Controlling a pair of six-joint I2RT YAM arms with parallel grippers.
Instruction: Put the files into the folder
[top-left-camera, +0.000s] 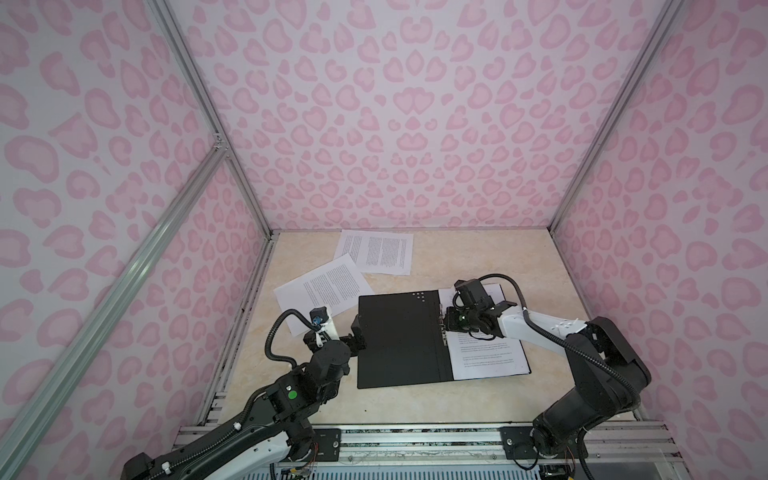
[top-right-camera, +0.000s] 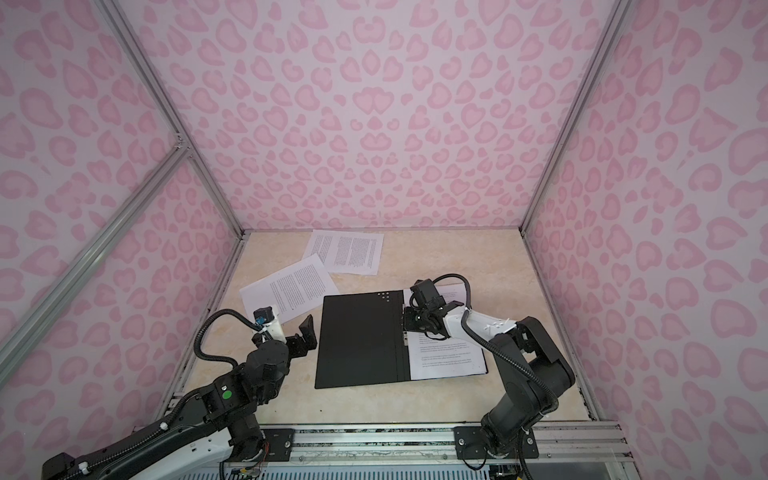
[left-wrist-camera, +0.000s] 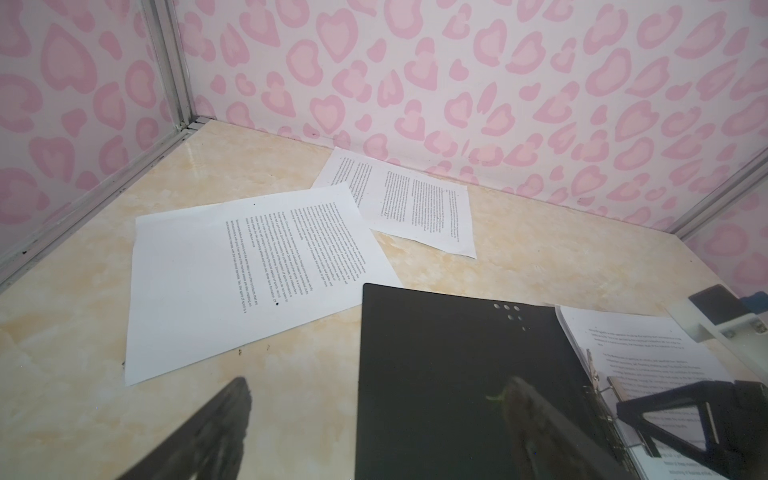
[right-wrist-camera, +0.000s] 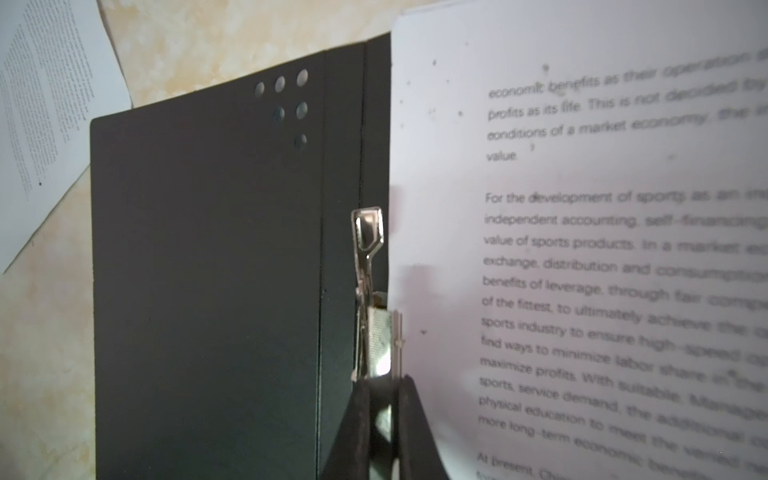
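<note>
The folder (top-left-camera: 399, 338) is lying open, black side up, mid-table (top-left-camera: 415, 407), with a stack of sheets (top-left-camera: 486, 353) resting on its right half. The right claw (right-wrist-camera: 380, 399) is pinching the metal clip (right-wrist-camera: 368, 257) at the spine. The left claw (left-wrist-camera: 378, 386) is hanging spread wide over the cover's left edge, gripping nothing. The clip seems to be getting worked over the stacked pages. Next, I'd guess, the two loose sheets (top-left-camera: 324, 291) near the far left corner are needing fetching, which calls for peeling thin paper off a flat top.
</note>
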